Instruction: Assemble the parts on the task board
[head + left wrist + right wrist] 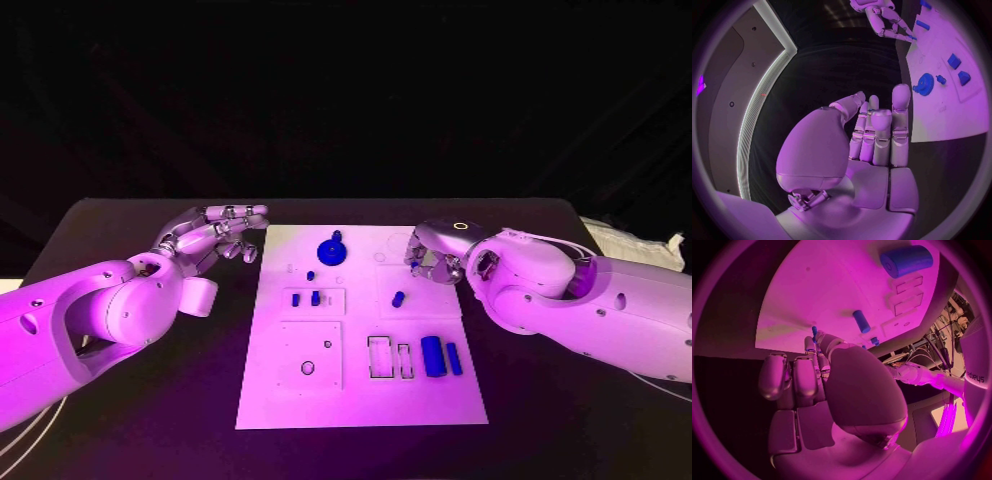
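We see a white task board [361,400] on the black table [159,420]. Parts on it are blue: a round gear-like piece [332,250], two small pegs [306,298], a short pin [398,298], two longer cylinders [441,357]. Both arms are white; the left hand [216,235] and right hand [433,257] are silver. Purple-pink light tints everything we see.

Task board [361,390] lies mid-tabletop [159,420]. Left robot hand [216,235] hovers just off the board's far left corner, fingers apart, holding nothing. Right robot hand [433,255] sits over the board's far right area, fingers curled down; it holds a small blue peg. On board: blue gear [333,250], small peg [398,298], two cylinders [441,357] near the right edge.
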Controlling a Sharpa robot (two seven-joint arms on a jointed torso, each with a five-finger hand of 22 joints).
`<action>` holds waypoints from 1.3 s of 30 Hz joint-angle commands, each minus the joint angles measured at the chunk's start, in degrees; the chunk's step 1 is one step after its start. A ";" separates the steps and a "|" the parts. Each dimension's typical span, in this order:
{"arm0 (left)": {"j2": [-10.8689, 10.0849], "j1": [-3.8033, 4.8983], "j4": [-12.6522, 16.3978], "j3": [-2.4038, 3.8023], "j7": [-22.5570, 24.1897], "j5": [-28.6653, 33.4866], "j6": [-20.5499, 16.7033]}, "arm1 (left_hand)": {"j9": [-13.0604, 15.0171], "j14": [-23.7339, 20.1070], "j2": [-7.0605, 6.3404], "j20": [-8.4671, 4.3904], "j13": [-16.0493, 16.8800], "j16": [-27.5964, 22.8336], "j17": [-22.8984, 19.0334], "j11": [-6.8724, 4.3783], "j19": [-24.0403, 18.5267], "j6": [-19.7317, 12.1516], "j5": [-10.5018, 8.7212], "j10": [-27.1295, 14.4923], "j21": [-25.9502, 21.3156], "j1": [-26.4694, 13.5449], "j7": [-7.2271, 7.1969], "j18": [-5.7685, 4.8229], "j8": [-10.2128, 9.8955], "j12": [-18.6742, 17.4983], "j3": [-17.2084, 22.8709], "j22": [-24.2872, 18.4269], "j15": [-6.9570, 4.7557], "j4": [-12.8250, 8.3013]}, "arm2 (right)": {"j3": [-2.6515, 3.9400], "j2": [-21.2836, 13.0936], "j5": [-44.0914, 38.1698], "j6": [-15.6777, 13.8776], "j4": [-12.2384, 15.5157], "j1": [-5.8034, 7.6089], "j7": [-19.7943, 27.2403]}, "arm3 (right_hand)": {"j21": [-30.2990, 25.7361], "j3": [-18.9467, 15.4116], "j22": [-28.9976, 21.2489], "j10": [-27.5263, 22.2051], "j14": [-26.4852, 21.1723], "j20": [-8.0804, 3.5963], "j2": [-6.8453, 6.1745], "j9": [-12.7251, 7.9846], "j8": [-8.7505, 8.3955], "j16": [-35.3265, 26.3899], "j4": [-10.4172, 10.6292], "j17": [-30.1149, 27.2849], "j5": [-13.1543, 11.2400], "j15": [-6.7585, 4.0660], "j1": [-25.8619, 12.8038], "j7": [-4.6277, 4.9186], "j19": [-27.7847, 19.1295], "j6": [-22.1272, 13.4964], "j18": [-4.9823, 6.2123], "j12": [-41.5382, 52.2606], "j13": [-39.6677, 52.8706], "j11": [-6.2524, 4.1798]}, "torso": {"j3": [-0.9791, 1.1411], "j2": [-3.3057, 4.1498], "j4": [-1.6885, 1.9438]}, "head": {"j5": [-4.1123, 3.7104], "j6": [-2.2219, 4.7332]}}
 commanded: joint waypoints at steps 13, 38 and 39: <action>0.07 -0.22 0.20 0.02 0.38 -0.29 1.13 | -0.08 -0.45 0.52 0.00 0.06 -0.34 -0.07 -0.14 -0.41 -0.18 0.12 -0.45 -0.23 0.23 0.30 1.19 -0.02 0.22 -0.44 -0.05 0.04 -0.06 | 0.16 -0.12 4.36 -2.41 6.87 -0.07 1.82 | 0.27 0.94 0.11 0.22 1.73 0.02 -0.18 -0.02 -0.39 0.26 -0.47 -0.05 0.18 -0.24 -0.52 0.50 0.35 -0.04 -1.01 -0.40 0.01 0.22 | -0.09 0.02 0.01 | 1.54 -0.40; 1.01 -0.27 0.42 0.04 0.60 -0.46 1.88 | -0.11 -0.54 0.60 0.01 0.08 -0.40 -0.21 -0.10 -0.42 -0.24 0.17 -0.62 -0.46 0.56 0.35 1.22 -0.04 0.32 -0.56 -0.20 0.05 -0.27 | 0.03 8.78 4.76 -3.25 8.76 -7.61 2.94 | 0.17 1.99 -0.16 -0.06 1.70 0.15 -0.26 -0.06 -0.66 0.27 -1.34 -0.20 0.52 -0.02 -0.97 0.94 0.10 -0.34 -0.94 -0.64 -0.01 0.53 | -0.14 0.02 -0.02 | 5.29 -1.43; 1.03 -0.27 0.41 0.04 0.59 -0.46 1.90 | -0.11 -0.54 0.60 0.01 0.08 -0.40 -0.21 -0.10 -0.42 -0.24 0.17 -0.62 -0.46 0.56 0.35 1.22 -0.04 0.32 -0.56 -0.20 0.05 -0.27 | 0.03 8.95 4.65 -3.23 8.61 -7.70 2.94 | 0.17 1.99 -0.16 -0.06 1.70 0.15 -0.26 -0.06 -0.66 0.27 -1.34 -0.20 0.53 -0.02 -0.97 0.94 0.10 -0.34 -0.94 -0.64 -0.01 0.53 | -0.12 0.01 -0.03 | 5.35 -1.46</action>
